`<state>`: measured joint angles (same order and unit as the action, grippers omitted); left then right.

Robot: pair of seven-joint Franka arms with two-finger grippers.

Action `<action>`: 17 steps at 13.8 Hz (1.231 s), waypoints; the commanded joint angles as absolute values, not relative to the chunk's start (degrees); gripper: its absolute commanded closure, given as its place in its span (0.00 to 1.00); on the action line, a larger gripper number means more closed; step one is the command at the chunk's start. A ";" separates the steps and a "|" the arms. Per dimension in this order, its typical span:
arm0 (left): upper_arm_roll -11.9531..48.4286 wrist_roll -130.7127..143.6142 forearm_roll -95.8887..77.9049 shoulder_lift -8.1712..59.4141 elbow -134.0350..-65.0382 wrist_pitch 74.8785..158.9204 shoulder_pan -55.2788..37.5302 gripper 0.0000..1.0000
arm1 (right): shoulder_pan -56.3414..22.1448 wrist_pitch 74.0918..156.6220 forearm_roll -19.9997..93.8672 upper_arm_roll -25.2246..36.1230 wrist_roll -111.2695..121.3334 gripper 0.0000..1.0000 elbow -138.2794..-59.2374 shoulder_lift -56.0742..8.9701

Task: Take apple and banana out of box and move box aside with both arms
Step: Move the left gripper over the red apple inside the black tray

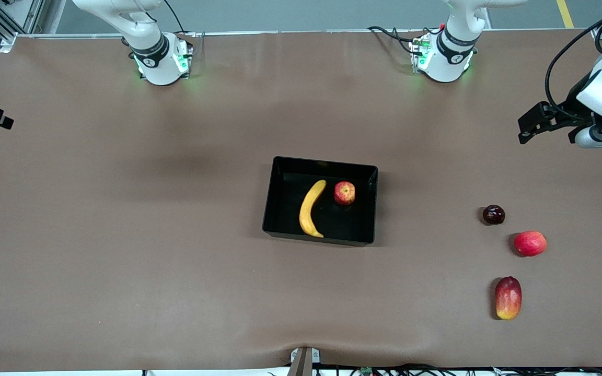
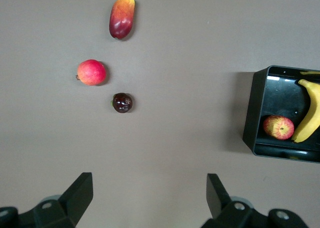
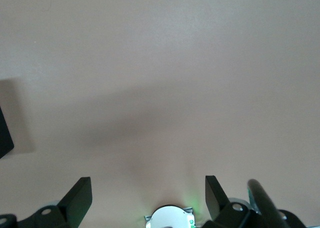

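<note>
Fruit removal is not yet begun; apple (image 1: 344, 192) and banana (image 1: 311, 208) lie in the box (image 1: 280, 198); left tool (image 2: 150, 198) and right tool (image 3: 148, 198) are held wide open, empty; a descent onto one fruit is called for

both arms wait raised over the surface. the left gripper (image 2: 147, 198) hangs high at the left arm's end, fingers (image 2: 80, 190) spread wide and empty. the right gripper (image 3: 147, 198) hovers near its base, jaws likewise apart, holding nothing.
</note>
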<state>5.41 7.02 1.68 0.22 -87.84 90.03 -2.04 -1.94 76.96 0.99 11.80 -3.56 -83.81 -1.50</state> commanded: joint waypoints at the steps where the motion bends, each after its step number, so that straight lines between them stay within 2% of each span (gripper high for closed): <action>1: 6.06 6.24 0.79 0.09 -87.10 89.21 -1.14 0.00 | -0.97 76.64 1.93 11.34 -3.16 0.00 -83.50 -1.41; 5: 6.06 7.21 1.23 0.78 -86.93 89.47 -1.75 0.00 | -0.88 76.73 1.93 11.34 -3.16 0.00 -83.50 -1.41; 11: 10.46 19.56 2.11 9.56 -88.59 95.35 -8.59 0.00 | -0.70 76.82 1.93 11.34 -3.16 0.00 -83.50 -1.41; 15: 10.63 37.32 2.72 14.04 -97.19 111.23 -18.08 0.00 | -0.70 76.82 1.93 11.34 -3.16 0.00 -83.50 -1.49; 17: 10.55 42.86 3.25 18.61 -97.65 116.43 -22.13 0.00 | -0.62 76.90 1.93 11.34 -3.16 0.00 -83.50 -1.58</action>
